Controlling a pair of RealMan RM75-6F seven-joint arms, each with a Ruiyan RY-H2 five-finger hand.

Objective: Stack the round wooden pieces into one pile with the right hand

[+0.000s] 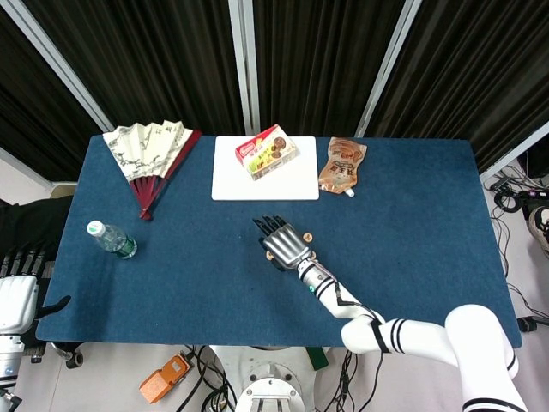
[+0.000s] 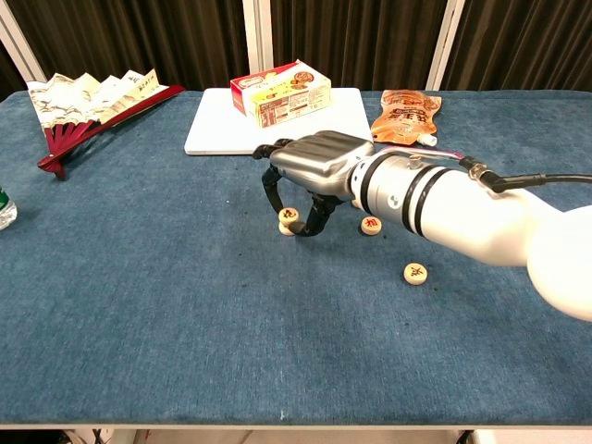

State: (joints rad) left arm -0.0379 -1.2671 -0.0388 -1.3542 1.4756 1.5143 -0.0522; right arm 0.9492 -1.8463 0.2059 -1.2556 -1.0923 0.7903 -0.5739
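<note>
My right hand [image 2: 310, 174] hovers low over the middle of the blue table [image 2: 139, 305], fingers curled downward. Between its thumb and a finger it pinches a round wooden piece [image 2: 289, 215], which sits on top of a second piece [image 2: 286, 228]. Three more pieces lie loose to the right: two [image 2: 371, 225] beside the wrist, another [image 2: 415, 273] nearer the front edge. The head view shows the right hand [image 1: 281, 243] from above, with one piece [image 1: 309, 236] beside it and the pinched piece [image 1: 268, 255] just visible under the fingers. My left hand [image 1: 17, 296] hangs off the table's left edge, holding nothing.
At the back stand a white board [image 2: 277, 134] carrying a snack box [image 2: 282, 92], a brown pouch [image 2: 405, 116] and an open paper fan [image 2: 92, 97]. A water bottle [image 1: 111, 240] stands near the left edge.
</note>
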